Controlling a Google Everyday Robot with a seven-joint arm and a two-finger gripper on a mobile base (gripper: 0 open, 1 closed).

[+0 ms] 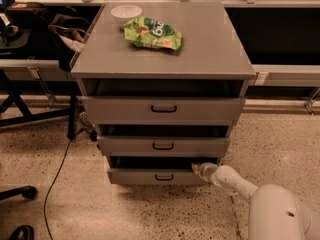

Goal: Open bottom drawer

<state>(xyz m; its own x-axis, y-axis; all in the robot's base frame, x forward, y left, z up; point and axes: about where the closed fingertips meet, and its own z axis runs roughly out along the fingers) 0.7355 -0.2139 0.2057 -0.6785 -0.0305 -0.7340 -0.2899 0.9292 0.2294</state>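
Observation:
The bottom drawer (150,176) is the lowest, shortest grey front of the cabinet, with a small black loop handle (164,177). It stands pulled out a little, with a dark gap above its front. My gripper (198,169) is at the drawer's upper right corner, at the top edge of the front, well right of the handle. My white arm (240,184) reaches in from the lower right.
The middle drawer (163,146) and top drawer (163,109) also stand slightly out. A green chip bag (152,32) and a white bowl (126,12) lie on the cabinet top. A black cable (57,174) runs over the floor at the left, near chair legs.

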